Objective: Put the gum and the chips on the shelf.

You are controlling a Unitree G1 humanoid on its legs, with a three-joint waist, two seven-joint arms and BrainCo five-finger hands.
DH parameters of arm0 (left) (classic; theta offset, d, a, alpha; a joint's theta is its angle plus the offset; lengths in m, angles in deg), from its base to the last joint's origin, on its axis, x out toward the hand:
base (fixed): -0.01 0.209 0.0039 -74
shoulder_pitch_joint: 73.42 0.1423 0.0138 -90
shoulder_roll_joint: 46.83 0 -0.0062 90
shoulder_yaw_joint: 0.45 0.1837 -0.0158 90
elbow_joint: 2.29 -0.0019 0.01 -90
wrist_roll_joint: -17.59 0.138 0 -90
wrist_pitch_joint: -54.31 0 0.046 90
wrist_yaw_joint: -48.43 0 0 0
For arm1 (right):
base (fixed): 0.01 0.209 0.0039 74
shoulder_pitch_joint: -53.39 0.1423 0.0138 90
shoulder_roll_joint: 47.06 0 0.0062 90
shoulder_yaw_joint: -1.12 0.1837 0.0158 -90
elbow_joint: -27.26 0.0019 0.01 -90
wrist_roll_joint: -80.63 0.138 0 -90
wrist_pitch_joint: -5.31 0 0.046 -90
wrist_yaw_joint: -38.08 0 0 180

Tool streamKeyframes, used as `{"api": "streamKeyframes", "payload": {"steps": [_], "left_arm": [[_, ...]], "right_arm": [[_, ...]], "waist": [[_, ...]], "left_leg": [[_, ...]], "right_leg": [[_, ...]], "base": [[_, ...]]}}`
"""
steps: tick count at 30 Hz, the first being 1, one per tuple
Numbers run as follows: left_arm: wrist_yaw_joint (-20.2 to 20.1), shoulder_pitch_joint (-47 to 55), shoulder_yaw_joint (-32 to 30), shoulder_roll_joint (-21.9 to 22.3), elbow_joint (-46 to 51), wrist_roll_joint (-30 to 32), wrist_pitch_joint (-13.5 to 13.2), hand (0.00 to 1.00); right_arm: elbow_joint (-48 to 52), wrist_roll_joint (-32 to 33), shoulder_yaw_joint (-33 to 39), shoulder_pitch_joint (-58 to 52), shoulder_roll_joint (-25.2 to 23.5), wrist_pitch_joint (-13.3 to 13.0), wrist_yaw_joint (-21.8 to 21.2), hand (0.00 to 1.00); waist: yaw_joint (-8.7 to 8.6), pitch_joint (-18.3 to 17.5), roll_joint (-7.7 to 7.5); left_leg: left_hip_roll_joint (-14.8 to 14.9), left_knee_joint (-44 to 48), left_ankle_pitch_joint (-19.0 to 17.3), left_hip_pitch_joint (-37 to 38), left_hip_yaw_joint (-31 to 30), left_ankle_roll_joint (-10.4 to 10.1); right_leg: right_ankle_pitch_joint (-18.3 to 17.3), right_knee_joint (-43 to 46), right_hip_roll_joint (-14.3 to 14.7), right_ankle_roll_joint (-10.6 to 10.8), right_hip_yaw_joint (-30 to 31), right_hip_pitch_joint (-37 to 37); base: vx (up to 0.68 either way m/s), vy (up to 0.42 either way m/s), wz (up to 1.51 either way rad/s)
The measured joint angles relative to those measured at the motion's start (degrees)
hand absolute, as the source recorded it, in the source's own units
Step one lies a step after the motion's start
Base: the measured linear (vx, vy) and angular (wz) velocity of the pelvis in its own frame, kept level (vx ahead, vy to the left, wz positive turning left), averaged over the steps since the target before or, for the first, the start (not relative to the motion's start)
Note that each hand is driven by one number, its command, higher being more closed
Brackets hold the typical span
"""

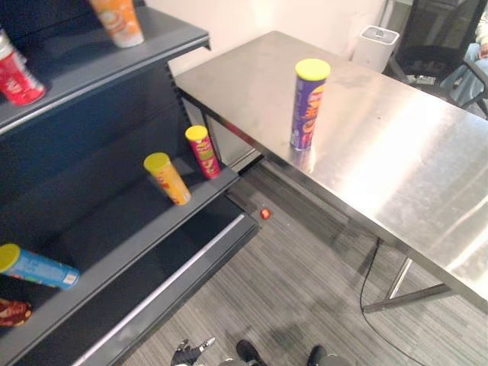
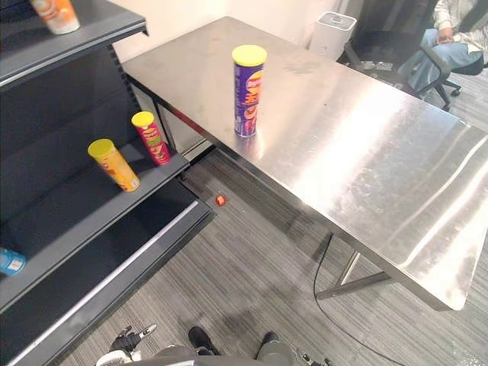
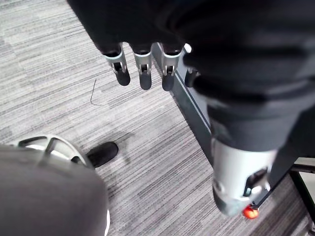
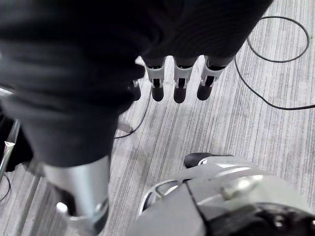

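A tall purple chips can with a yellow lid stands upright on the steel table, near its left edge. A small red object lies on the floor between the table and the dark shelf unit. My left hand hangs low over the carpet with straight fingers and holds nothing; it also shows at the bottom of the left eye view. My right hand hangs the same way over the floor, empty.
The middle shelf board carries a yellow can and a red can. A blue can stands lower left, and a red can and an orange cup stand higher up. A person sits beyond the table beside a white bin.
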Motion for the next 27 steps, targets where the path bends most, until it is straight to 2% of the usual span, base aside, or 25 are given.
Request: {"api": "streamKeyframes", "payload": {"steps": [3,5,6,8,9,10,11,12,13,15,16,17,18,20,22,24,27], "left_arm": [[-0.2,0.0,0.0,-0.1,0.0,0.0,0.0,0.0],[-0.3,-0.1,-0.2,-0.6,0.2,-0.1,0.0,0.0],[-0.3,-0.1,-1.4,-1.0,0.3,-0.9,0.0,0.0],[-0.2,0.0,-2.5,-1.1,0.8,-2.1,0.0,0.0],[-0.2,0.0,-3.8,-0.4,1.0,-2.4,0.0,0.0],[-0.2,0.1,-5.0,0.6,1.3,-4.1,0.0,0.0],[-0.1,0.2,-5.5,1.1,1.5,-4.5,0.0,0.0],[-0.1,0.1,-5.9,2.0,2.1,-4.6,0.0,0.0],[-0.1,0.1,-5.8,2.4,2.2,-4.8,-0.1,0.0],[-0.3,0.1,-5.8,3.2,2.3,-6.6,-0.4,0.0],[-0.3,0.0,-5.9,3.4,2.5,-6.7,-0.4,0.0],[-0.3,0.0,-5.9,3.1,2.9,-6.7,-0.4,0.0],[-0.3,-0.6,-5.4,3.3,3.6,-6.6,-0.7,0.0],[-0.4,-1.5,-5.1,3.6,4.2,-6.6,-0.8,0.0],[-0.3,-1.2,-5.0,3.8,4.4,-6.4,-0.8,0.0],[-0.3,-0.9,-3.2,4.0,4.2,-5.5,-0.7,0.0],[-0.3,-0.2,-2.7,3.9,4.2,-5.4,-0.6,0.0]], "right_arm": [[0.0,0.1,0.0,1.2,0.0,-0.2,-0.1,0.0],[0.0,0.1,0.0,1.5,-0.2,-0.2,-0.1,0.0],[-0.1,0.2,0.2,1.6,-0.8,-0.3,-0.1,0.0],[0.0,0.3,1.3,1.9,-1.3,-0.3,-0.1,0.0],[0.3,0.4,2.4,2.2,-1.2,-0.3,-0.1,0.0],[0.5,0.4,3.0,2.1,-1.1,-0.5,-0.1,0.0],[0.8,0.4,3.1,2.0,-0.8,-0.5,-0.1,0.0],[0.5,0.4,3.5,2.7,0.2,-0.4,0.0,0.0],[0.3,0.4,4.0,2.9,0.4,-0.4,0.0,0.0],[0.4,1.0,4.5,2.7,0.2,-0.3,0.0,0.0],[0.5,1.1,4.5,2.7,0.0,-0.3,0.0,0.0],[1.0,1.5,4.3,2.5,-0.3,-0.3,0.0,0.0],[1.6,2.1,4.3,2.2,-1.1,-0.4,-0.2,0.0],[1.6,2.1,4.1,2.3,-1.4,-0.3,-0.2,0.0],[2.2,2.1,3.7,2.7,-1.5,-0.5,-0.3,0.0],[2.8,2.0,3.7,2.9,-1.7,-0.8,-0.2,0.0],[2.4,1.9,3.8,2.6,-1.8,-0.7,-0.1,0.0]], "waist": [[-0.18,-0.1,0.06],[-0.34,0.3,-0.79],[0.16,0.5,-1.82],[0.49,0.5,-2.27],[0.65,0.9,-1.26],[1.34,0.7,0.11],[1.89,0.8,-0.09],[2.08,0.8,1.46],[1.96,0.9,1.97],[1.97,0.8,2.22],[2.13,0.9,1.88],[1.95,0.2,1.71],[1.71,0.2,0.64],[2.2,0.3,-0.24],[2.18,-0.2,-0.29],[1.97,-0.9,0.27],[1.96,-2.1,-0.31]], "left_leg": [[0.8,0.2,0.2,0.7,0.4,-0.6],[1.9,3.1,-0.4,0.4,-0.1,-1.3],[4.3,10.2,-3.0,-1.0,-0.2,-1.8],[8.7,22.4,-6.0,-4.0,-0.9,-1.7],[12.6,32.2,-7.1,-6.7,-4.0,-0.5],[15.1,40.5,-6.8,-9.8,-9.1,0.1],[15.1,42.6,-7.9,-11.9,-12.9,-0.5],[13.3,42.1,-10.1,-13.8,-21.0,-2.2],[12.4,40.7,-10.4,-14.2,-24.0,-2.6],[10.4,30.3,-7.8,-14.2,-29.2,-2.1],[9.5,29.0,-7.8,-13.4,-30.6,-2.8],[7.6,26.6,-7.7,-12.2,-31.7,-3.1],[6.1,24.7,-7.7,-12.4,-32.2,-3.1],[4.6,24.3,-7.7,-12.6,-33.3,-3.1],[3.8,23.5,-7.7,-11.7,-33.2,-3.1],[3.2,19.3,-7.8,-9.1,-33.0,-3.1],[2.0,13.9,-5.5,-6.9,-32.0,-3.1]], "right_leg": [[0.3,-1.4,1.2,-0.5,0.3,1.2],[0.3,-1.9,1.3,-0.5,0.4,1.9],[0.3,-2.5,1.2,-0.6,1.2,2.7],[0.2,-3.0,1.3,-0.8,2.8,3.2],[0.7,-3.1,2.2,-1.6,4.3,3.8],[0.9,-3.1,2.9,-2.0,6.9,3.9],[0.8,-3.3,2.8,-2.3,8.0,3.8],[0.8,-3.5,2.7,-2.3,9.8,3.8],[0.8,-3.3,2.6,-2.2,10.5,3.8],[1.1,-3.2,1.9,-1.4,12.5,3.7],[1.3,-3.3,1.6,-0.9,12.8,3.6],[1.7,-4.2,1.0,0.0,12.6,3.6],[1.9,-4.8,0.1,0.3,12.2,3.2],[2.5,-4.8,-1.0,1.1,12.1,2.7],[2.5,-4.2,-1.7,1.2,12.5,2.7],[2.8,-3.9,-1.9,1.7,13.0,2.4],[2.5,-4.0,-2.7,1.7,14.7,1.1]], "base": [[0.07,-0.068,-0.14],[0.09,-0.027,-0.06],[0.12,-0.068,-0.26],[0.08,-0.108,-0.46],[0.03,-0.061,-0.83],[0.04,-0.014,-0.96],[0.08,0.137,-1.05],[0.07,0.111,-0.78],[0.09,0.206,-0.78],[0.07,0.232,-0.53],[0.08,0.18,-0.26],[0.07,0.138,0.1],[0.05,0.18,0.28],[-0.01,0.165,0.19],[-0.05,0.083,-0.09],[-0.1,0.046,-0.22],[-0.09,0.013,-0.22]]}}
